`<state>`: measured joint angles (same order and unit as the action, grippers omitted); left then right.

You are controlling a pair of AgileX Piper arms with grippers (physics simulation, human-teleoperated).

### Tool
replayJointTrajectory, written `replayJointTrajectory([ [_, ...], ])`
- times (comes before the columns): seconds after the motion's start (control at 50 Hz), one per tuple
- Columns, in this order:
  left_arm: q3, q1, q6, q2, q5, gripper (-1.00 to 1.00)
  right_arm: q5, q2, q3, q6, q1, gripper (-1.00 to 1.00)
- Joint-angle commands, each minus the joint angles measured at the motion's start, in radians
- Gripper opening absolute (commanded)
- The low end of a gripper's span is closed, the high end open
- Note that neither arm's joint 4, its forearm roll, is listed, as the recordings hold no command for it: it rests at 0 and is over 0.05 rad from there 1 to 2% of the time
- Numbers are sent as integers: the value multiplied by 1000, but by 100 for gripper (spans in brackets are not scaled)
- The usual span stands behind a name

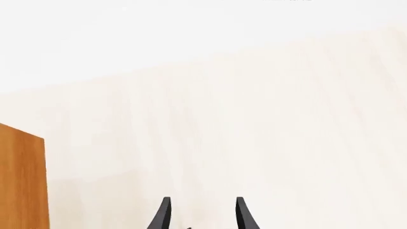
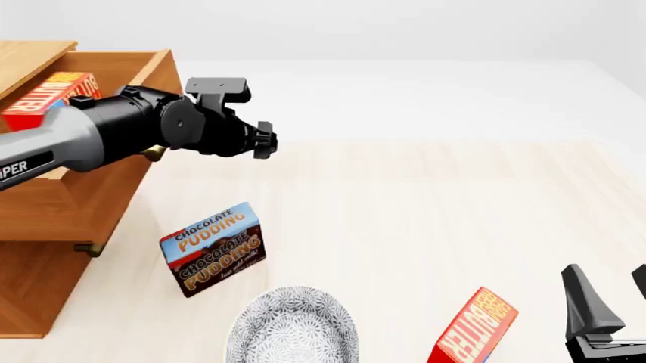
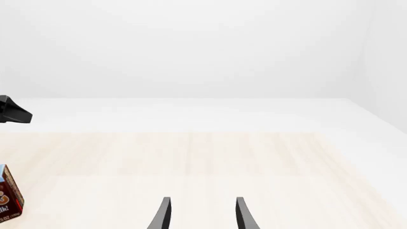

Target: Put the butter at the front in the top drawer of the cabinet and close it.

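The butter at the front is a red carton standing tilted at the table's near edge, cut off by the bottom of the front view. My right gripper hovers just to its right, open and holding nothing; its fingers also show apart in the right wrist view. The top drawer of the cabinet stands pulled out, with a second butter carton lying inside. My left arm's wrist reaches across the drawer's front. The left gripper is open and empty over bare table, with the cabinet beside it.
A brown-and-blue chocolate pudding box stands near the cabinet, and it also shows as the pudding box at the edge of the right wrist view. A grey patterned plate lies at the front edge. The lower drawer's brass handle sticks out.
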<state>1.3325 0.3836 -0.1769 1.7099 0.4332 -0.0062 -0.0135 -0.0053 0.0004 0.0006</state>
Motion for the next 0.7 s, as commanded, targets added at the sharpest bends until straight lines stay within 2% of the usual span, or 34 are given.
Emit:
replayJointTrajectory([
  [0.02, -37, -43, 8, -25, 0, 100, 2, 3, 1, 0, 0, 100],
  [0.7, -121, -170, 36, -105, -8, 100, 2, 3, 1, 0, 0, 100],
])
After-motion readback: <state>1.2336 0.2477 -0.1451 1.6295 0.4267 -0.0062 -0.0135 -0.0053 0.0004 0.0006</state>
